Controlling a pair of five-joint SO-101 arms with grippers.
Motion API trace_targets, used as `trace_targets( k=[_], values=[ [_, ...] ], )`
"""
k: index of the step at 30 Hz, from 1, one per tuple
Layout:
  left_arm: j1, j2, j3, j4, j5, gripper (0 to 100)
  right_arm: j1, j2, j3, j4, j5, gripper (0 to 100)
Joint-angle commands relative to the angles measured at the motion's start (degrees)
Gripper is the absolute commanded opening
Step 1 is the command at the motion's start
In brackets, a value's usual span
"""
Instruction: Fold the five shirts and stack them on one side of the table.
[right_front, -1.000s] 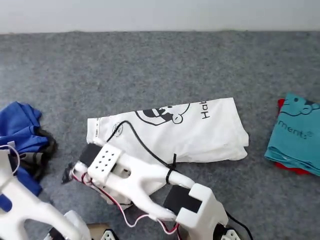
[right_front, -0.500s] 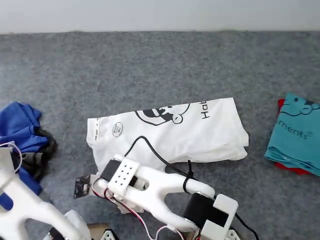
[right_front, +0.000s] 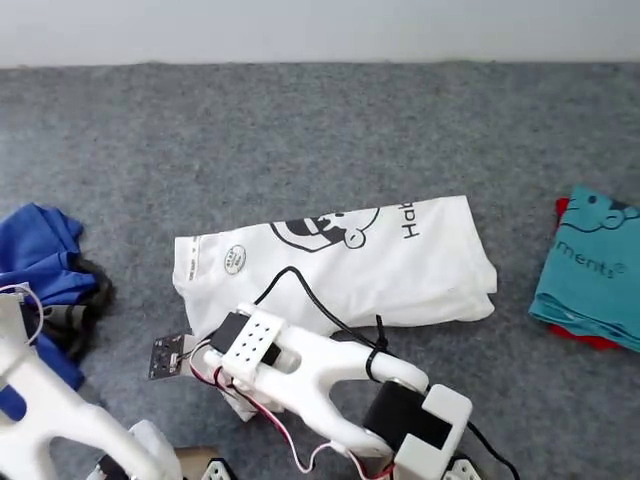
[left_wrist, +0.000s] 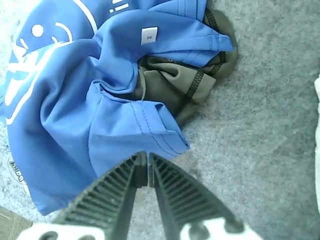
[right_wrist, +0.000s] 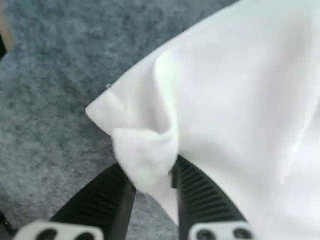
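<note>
At the corner of the white shirt (right_front: 400, 260) nearest the arms, bunched cloth is clenched by the right jaws. Left of that shirt, the left jaws are shut, empty, over the blue shirt (left_wrist: 65, 100). If pulled sharply, the shallow pinch could slip, spoiling the fold.

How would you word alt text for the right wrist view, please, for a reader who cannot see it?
The right gripper is shut on a bunched fold at the edge of the white shirt, its two black ribbed fingers pinching the fabric between them. The rest of the shirt spreads away over the grey felt table.
</note>
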Motion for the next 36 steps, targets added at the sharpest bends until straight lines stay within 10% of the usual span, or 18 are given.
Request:
trace_targets(
  k=[1, 15, 31, 36],
  values=[
    [0.4, -0.8, -0.3, -0.6, -0.3, 2, 0.3, 1.8, 0.2, -1.2, 0.4, 1.4],
    [0.5, -0.8, -0.2, -1.4, -0.3, 2, 11.3, -3.2, -23.2, 13.8, 9.7, 1.3],
    [0.5, -0.8, -0.3, -1.8, -0.3, 2, 21.9, 26.4, -61.8, 18.2, 13.9, 2.1],
    [0.5, -0.8, -0.3, -1.8, -0.3, 2, 24.2, 33.9, -74.5, 23.1, 11.0, 20.2]
  ],
)
